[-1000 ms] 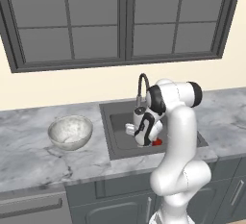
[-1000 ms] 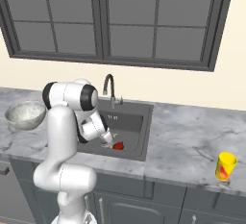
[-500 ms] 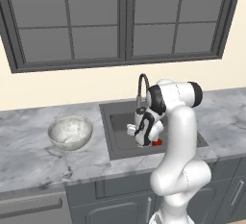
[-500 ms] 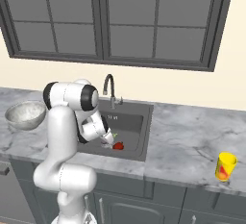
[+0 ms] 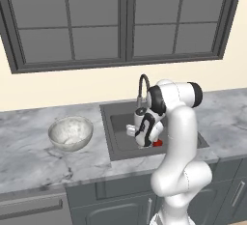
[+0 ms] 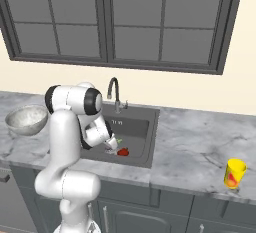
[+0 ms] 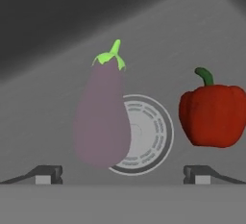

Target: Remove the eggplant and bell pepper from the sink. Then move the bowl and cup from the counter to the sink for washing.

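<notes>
The marble desk [image 6: 200, 142] carries the marbled bowl [image 5: 70, 133] left of the sink [image 5: 117, 137] and the yellow cup [image 6: 234, 173] well to its right. Inside the basin, the gripper [image 7: 122, 175] hangs fully open, holding nothing. The eggplant [image 7: 102, 115] lies just ahead between the fingertips, overlapping the round drain [image 7: 146, 134]. The bell pepper [image 7: 213, 113] sits just beyond the right fingertip.

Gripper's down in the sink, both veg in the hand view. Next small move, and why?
Probably ease straight down and close on the eggplant. The gripper is open, its fingertips stand either side of the eggplant's lower end, and the eggplant lies partly over the drain. The bell pepper sits off to the side, apart from it.
</notes>
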